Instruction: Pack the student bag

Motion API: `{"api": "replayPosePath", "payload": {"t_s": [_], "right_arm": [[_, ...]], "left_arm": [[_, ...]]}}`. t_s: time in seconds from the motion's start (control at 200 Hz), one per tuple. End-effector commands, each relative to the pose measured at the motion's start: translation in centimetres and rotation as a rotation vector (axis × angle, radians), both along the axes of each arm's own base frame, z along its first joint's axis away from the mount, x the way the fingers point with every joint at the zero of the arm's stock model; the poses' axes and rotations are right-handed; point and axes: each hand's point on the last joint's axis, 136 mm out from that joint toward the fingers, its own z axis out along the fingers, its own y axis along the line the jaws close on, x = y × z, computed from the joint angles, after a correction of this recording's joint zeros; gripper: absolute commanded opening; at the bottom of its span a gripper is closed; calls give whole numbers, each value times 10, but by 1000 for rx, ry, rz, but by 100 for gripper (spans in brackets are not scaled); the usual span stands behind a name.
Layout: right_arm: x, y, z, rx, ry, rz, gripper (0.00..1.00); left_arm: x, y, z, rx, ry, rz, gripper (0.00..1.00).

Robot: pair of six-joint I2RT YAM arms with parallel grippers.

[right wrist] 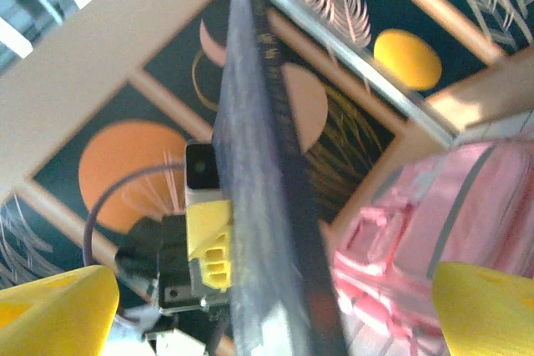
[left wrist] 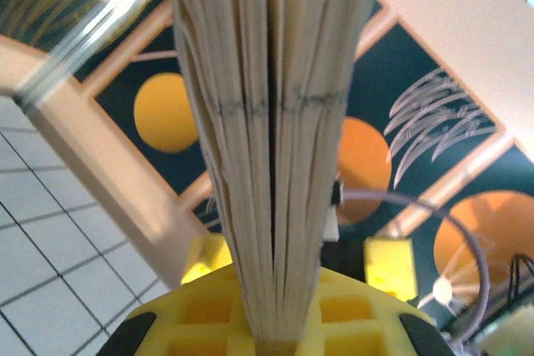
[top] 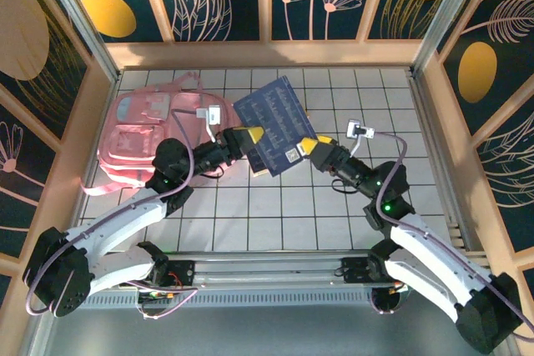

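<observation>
While the left gripper (top: 244, 136) is clamped on the blue book (top: 275, 114), the right gripper (top: 310, 148) stands wide apart astride its edge; the pink backpack (top: 138, 135) lies at ten o'clock on the table (top: 275, 206).

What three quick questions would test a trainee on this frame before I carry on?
1. True or false: the left claw is shut on the page edge of the book.
2. Pick one. The right claw is: A) open, with its fingers either side of the book; B) shut on the book; C) shut on a bag strap.
3. Which arm's side of the table does the student bag lie on?

Key: 1 true; 2 A; 3 the left arm's side.
</observation>
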Motion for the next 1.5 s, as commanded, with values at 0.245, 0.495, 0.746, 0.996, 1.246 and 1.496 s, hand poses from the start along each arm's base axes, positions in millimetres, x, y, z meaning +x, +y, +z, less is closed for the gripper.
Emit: {"api": "replayPosePath", "payload": {"t_s": [0.245,0.495,0.746,0.996,1.246,1.496], "right_arm": [[2,15,48,248,-110,-16,85],[13,41,51,242,-100,8,58],[33,35,32,195,-26,-110,0],[56,25,-2,-8,66,-219,0],[78,-12,-70,-292,293,-374,0],[96,-20,-132,-542,549,-385,0]], "left_arm": [[14,15,37,-159,-37,102,0],[22,17,25,-153,-5,137,0],[27,17,13,-122,26,158,12],[53,20,-25,158,78,317,69],[130,91,-104,560,317,559,72],[189,145,-143,756,436,662,71]]}}
